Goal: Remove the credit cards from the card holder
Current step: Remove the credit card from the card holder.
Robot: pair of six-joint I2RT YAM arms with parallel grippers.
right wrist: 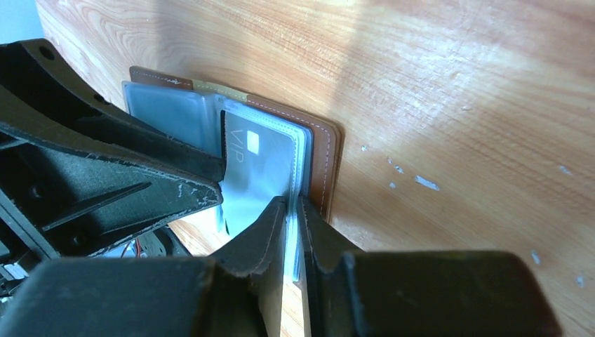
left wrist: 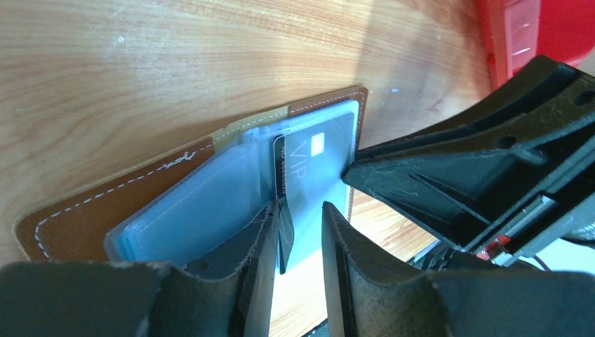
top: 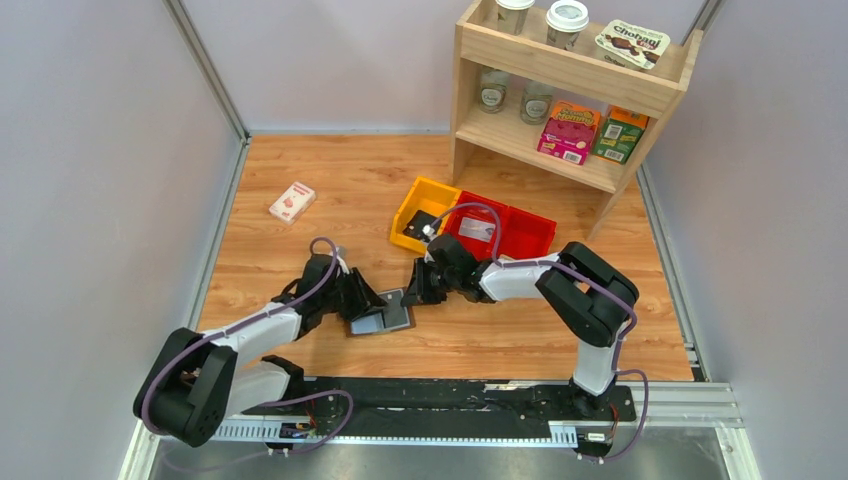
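Brown card holder (top: 385, 318) lying open on the wooden table (top: 350, 190) between both arms, left pincer (left wrist: 298, 219) part open astride the lower edge of a dark VIP card (left wrist: 317, 167) poking from its sleeve, right pincer (right wrist: 295, 205) nipped tight on the card holder's clear inner panel edge

**Two white-and-black arms strung with purple cable**

In the overhead view, the left arm (top: 255, 325) at seven o'clock has white link shells between bulky matte-black joint housings. The right arm (top: 520, 278) at four o'clock is built alike. A purple cable (top: 627, 310) runs along each arm, arching free near the shoulder and the wrist. Both bases are bolted to a black plate (top: 450, 392) at six o'clock. The left claw (left wrist: 298, 210) and right claw (right wrist: 291, 203) are black moulded plastic with tapered fingers, ribbed sides, round holes and pale scuffs along the edges.
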